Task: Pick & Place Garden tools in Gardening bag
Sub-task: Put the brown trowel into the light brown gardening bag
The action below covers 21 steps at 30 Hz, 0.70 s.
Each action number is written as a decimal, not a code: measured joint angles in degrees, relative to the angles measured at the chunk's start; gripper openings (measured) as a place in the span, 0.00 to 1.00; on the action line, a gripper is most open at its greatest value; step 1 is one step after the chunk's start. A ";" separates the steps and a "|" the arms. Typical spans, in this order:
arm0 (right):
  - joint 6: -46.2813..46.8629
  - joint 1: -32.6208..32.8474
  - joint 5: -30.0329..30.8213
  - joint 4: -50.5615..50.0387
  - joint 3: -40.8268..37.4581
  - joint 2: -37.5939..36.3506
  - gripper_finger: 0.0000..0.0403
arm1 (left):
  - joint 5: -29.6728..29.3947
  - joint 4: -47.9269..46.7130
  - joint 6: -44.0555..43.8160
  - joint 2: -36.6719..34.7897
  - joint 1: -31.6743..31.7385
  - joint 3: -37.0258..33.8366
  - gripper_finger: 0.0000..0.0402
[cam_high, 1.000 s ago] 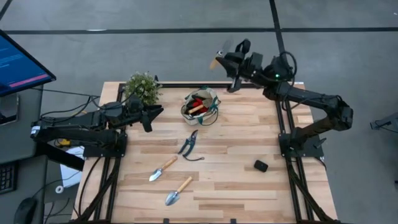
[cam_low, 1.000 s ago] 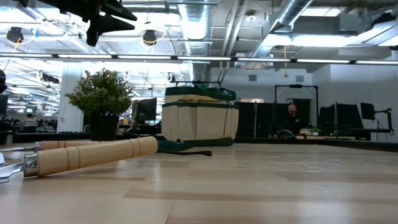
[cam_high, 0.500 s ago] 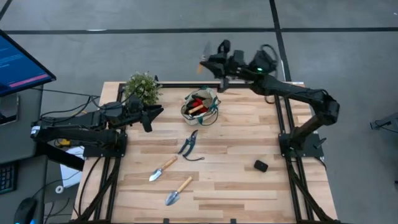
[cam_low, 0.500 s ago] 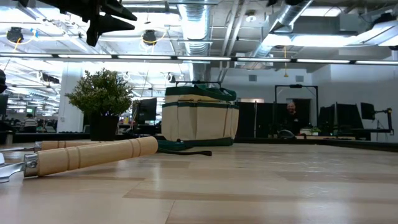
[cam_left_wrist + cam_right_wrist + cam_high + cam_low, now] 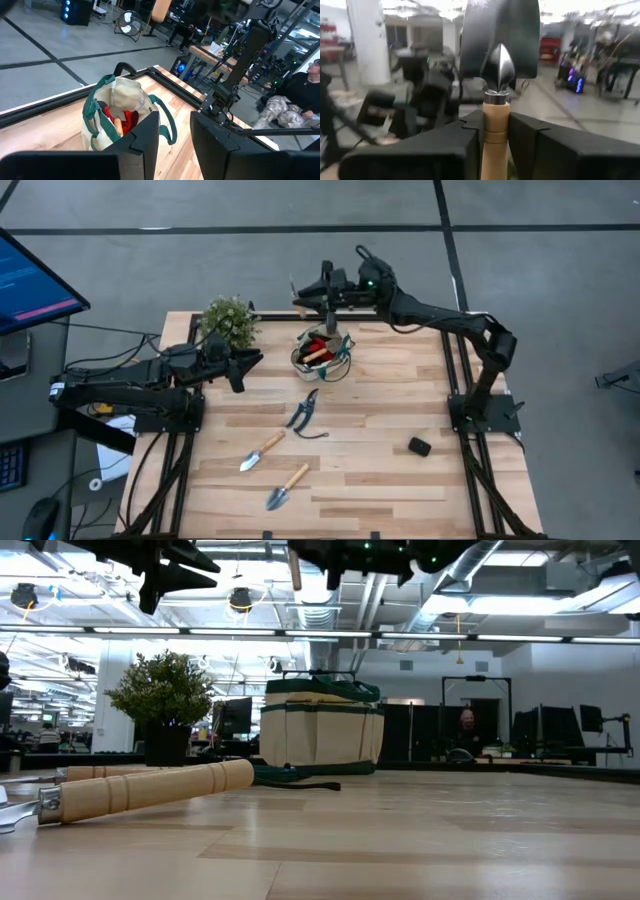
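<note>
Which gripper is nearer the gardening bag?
Right. The right gripper, holding a trowel, hangs just above the gardening bag; the left gripper waits off to its side, near the plant.

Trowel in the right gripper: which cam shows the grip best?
Right wrist view: the right gripper is shut on the trowel, both fingers on its wooden handle, blade ahead. High view shows it small above the gardening bag. Low view catches only the handle end; left wrist view, part of the handle.

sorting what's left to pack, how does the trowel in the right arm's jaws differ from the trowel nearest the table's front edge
The wood-handled silver trowel is clamped in the right gripper in the air above the beige green-trimmed bag. The front wood-handled trowel lies flat and ungripped on the table. Both have silver blades and light wooden handles.
</note>
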 joint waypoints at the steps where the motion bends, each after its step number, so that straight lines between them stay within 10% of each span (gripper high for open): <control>1: -0.30 -0.24 -0.86 -0.69 0.00 0.29 0.13 | 0.01 -0.02 0.00 0.00 -0.01 0.00 0.28; 21: -19.49 -0.09 0.88 -26.40 0.07 0.48 0.13 | 0.01 -0.04 0.02 0.01 0.00 0.00 0.28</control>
